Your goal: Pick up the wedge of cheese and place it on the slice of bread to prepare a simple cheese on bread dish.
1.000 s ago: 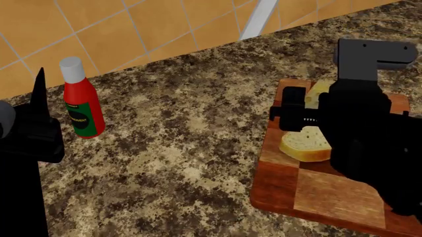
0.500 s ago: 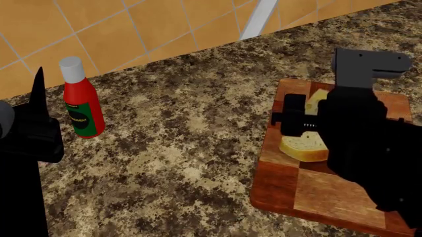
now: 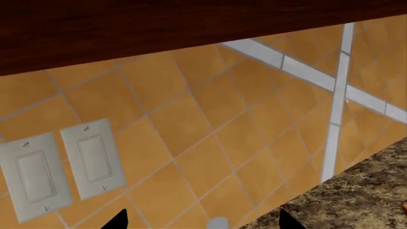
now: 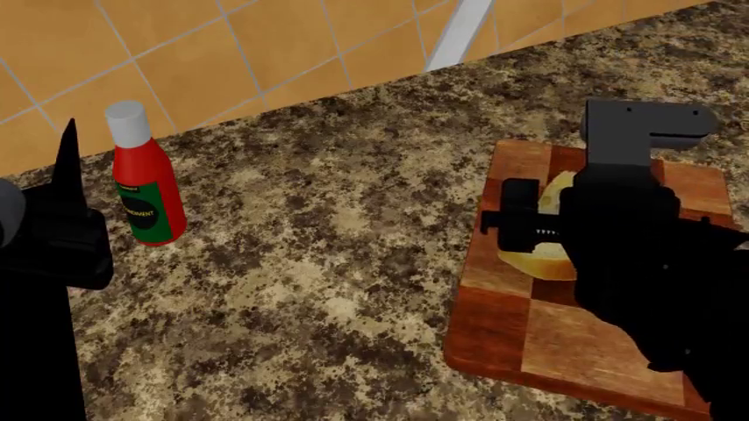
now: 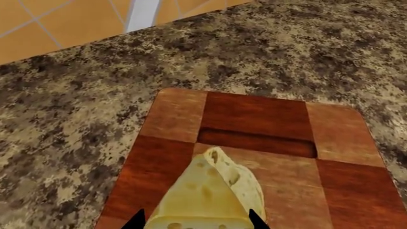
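Note:
The wedge of cheese (image 5: 203,195), pale yellow with round holes, sits between the fingertips of my right gripper (image 5: 196,222), which is shut on it. In the head view the right gripper (image 4: 521,219) holds the cheese (image 4: 557,189) over the wooden cutting board (image 4: 562,342). The slice of bread (image 4: 532,261) lies on the board just under the gripper, mostly hidden by it. In the right wrist view an off-white edge of the bread (image 5: 253,183) shows beside and under the cheese. My left gripper (image 3: 201,222) is open and empty, facing the tiled wall.
A red ketchup bottle (image 4: 146,189) with a grey cap stands on the granite counter (image 4: 328,254) at the left, close to my left arm (image 4: 53,254). The board (image 5: 254,114) has a recessed groove. The orange tiled wall (image 3: 210,119) carries two light switches (image 3: 60,167).
My right gripper has moved nearer along the board with the cheese in it, from beyond the bread to above it. More of the bread is now hidden. The left arm has not moved.

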Controlling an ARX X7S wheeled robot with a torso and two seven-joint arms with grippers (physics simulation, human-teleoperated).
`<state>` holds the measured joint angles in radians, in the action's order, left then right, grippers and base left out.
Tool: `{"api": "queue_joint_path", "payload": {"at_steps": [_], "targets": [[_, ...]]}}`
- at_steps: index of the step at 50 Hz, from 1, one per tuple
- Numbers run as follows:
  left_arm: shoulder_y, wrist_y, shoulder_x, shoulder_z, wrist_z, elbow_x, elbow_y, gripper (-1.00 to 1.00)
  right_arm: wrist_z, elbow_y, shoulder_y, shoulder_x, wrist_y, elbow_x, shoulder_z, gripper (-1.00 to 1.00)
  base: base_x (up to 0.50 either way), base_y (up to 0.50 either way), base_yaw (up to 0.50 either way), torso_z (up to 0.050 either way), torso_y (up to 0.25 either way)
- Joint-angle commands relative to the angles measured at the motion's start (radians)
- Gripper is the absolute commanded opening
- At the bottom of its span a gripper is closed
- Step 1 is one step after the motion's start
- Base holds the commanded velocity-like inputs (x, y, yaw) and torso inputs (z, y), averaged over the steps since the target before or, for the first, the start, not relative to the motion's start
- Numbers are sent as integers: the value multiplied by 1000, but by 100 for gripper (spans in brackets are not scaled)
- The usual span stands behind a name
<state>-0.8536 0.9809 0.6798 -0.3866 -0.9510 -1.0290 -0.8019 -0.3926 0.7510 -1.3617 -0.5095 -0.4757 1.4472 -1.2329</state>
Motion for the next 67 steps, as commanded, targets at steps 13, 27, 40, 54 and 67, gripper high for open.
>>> {"api": "queue_joint_path", "payload": {"at_steps": [13, 27, 40, 54, 67], "targets": [[-1, -5, 4, -4, -4, -2, 0, 100, -24, -118, 11, -46, -39, 7, 15, 100, 0, 0, 0, 0, 0], [-4, -5, 6, -6, -6, -7, 2, 100, -386, -866, -162, -399, -106, 225, 208, 100, 0, 0, 0, 0, 0], [-4, -7, 8, -8, -8, -12, 6, 100, -601, -1291, -274, -623, -106, 436, 349, 100, 0, 0, 0, 0, 0], [-7, -7, 10, -11, -17, -8, 0, 100, -648, -1738, -106, -805, 104, 362, 390, 100, 0, 0, 0, 0, 0], [-5, -13, 11, -14, -17, -4, 1, 100, -695, -1798, 224, -674, -82, 424, 860, 100, 0, 0, 0, 0, 0]]}}
